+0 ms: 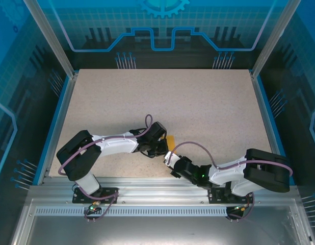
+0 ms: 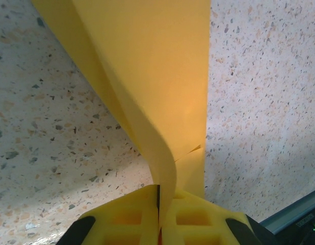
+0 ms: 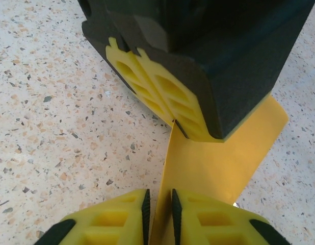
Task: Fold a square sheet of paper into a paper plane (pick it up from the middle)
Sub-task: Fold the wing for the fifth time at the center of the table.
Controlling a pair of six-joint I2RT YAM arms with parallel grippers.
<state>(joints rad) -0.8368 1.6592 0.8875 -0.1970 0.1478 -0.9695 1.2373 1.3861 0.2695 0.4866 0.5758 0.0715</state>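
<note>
Sheet of paper: orange-yellow, no longer flat. It stands up off the table as a folded strip, close to the near edge and about midway along it. In the overhead view only a small tab shows between my two grippers.

Left wrist view: the paper rises away from my fingers as a broad band. One layer curves over a second, and there is a small nick at its right edge. The speckled table surface lies on both sides of it.

Left gripper: closed tight on the paper, the yellow pads pressed together with the sheet pinched between them. From the right wrist I see the same grip head-on, and the paper hangs out below it and to the right.

Right gripper: facing the left one, just beside it. Its jaws straddle the sheet's near edge and are nearly closed. A dark slit is visible between the left pad and the paper, so this is not a clamp. I cannot tell whether the right pad touches.

Both arms angle in from their bases toward that spot.
</note>
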